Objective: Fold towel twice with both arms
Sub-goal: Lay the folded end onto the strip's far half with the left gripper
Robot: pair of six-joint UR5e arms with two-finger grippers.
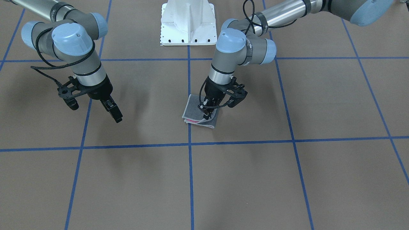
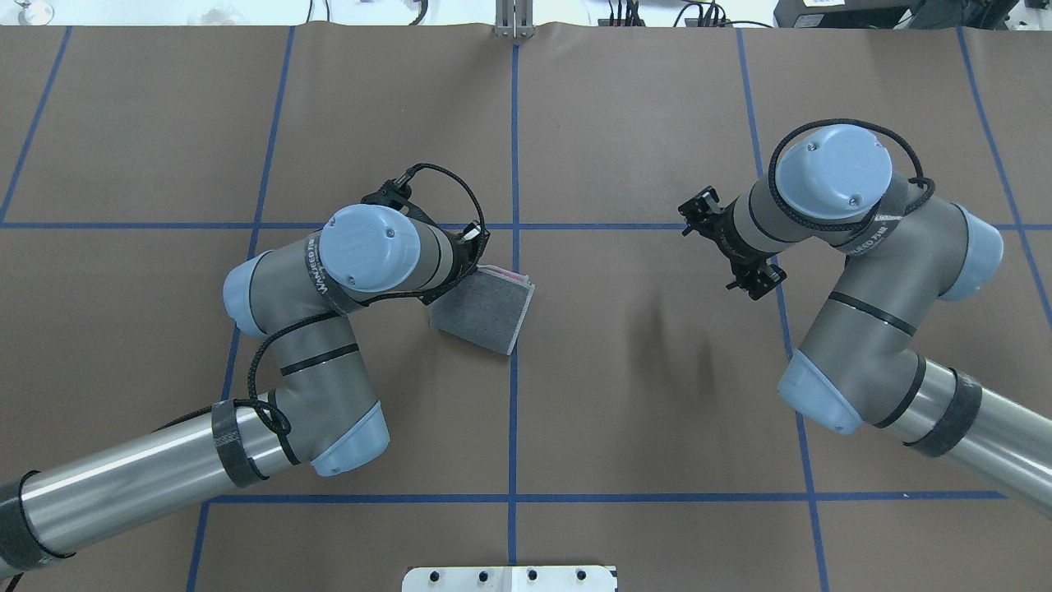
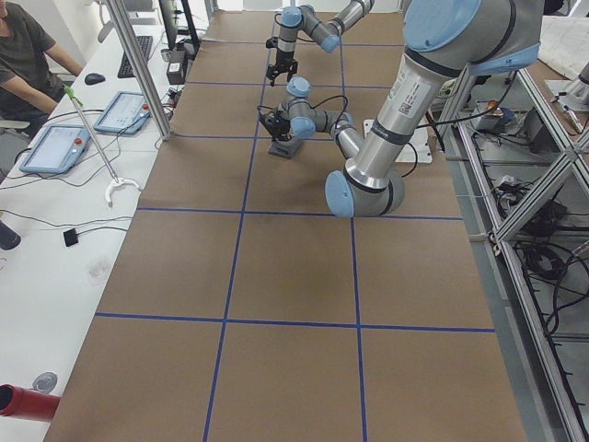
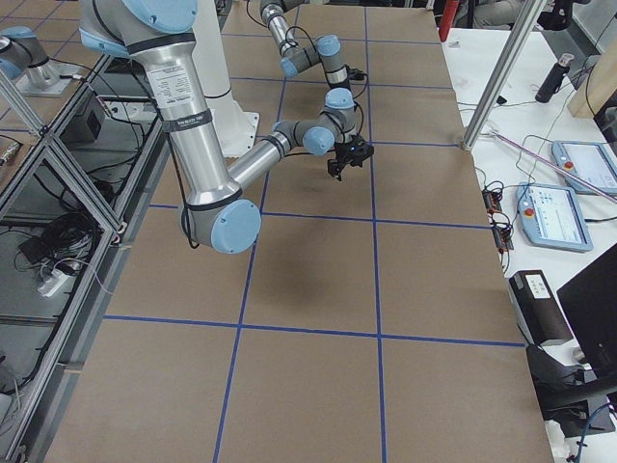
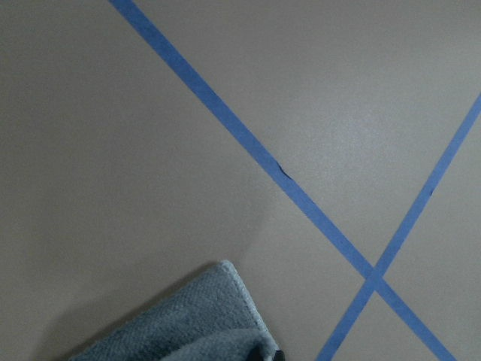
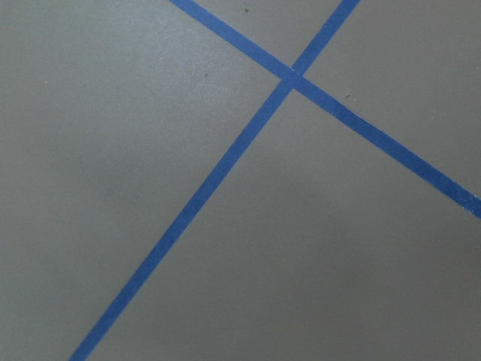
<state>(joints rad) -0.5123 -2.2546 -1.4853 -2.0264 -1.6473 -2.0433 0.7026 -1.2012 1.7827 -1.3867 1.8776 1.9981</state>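
**tapegrid_fan:** so where's the towel [image 1: 195,108] at? Done or not?

**two_arm_ur5e:** Pretty close, I reckon. It's a small thick packet now, grey face up, with slivers of pink showing between the layers on the edge away from my base [image 1: 188,22]. It sits on the brown table cover [image 1: 287,179], right up against the centre blue tape line [image 1: 190,179], just by the crossing in front of me. That many layers looks like both folds are in, so I'd call this the tail end of fold two.

**tapegrid_fan:** and your grippers?

**two_arm_ur5e:** My left gripper [image 1: 207,115] is down on the packet at its open-edge side, tips touching the cloth. The fingers look close together, but honestly I can't tell if they're pinching the top layer or just resting on it. My left wrist view only catches a grey corner and no gap. My right gripper [image 1: 115,114] hangs above bare table, well apart from the towel and holding nothing. Its fingers show edge-on, but they're spread wide.

**tapegrid_fan:** next move?

**two_arm_ur5e:** My guess: let go if I'm holding anything, then lift the left straight up and slowly. Terry snags, so a sideways drag could peel that top layer open. The edges aren't quite flush either, so a gentle press might help before I back off.
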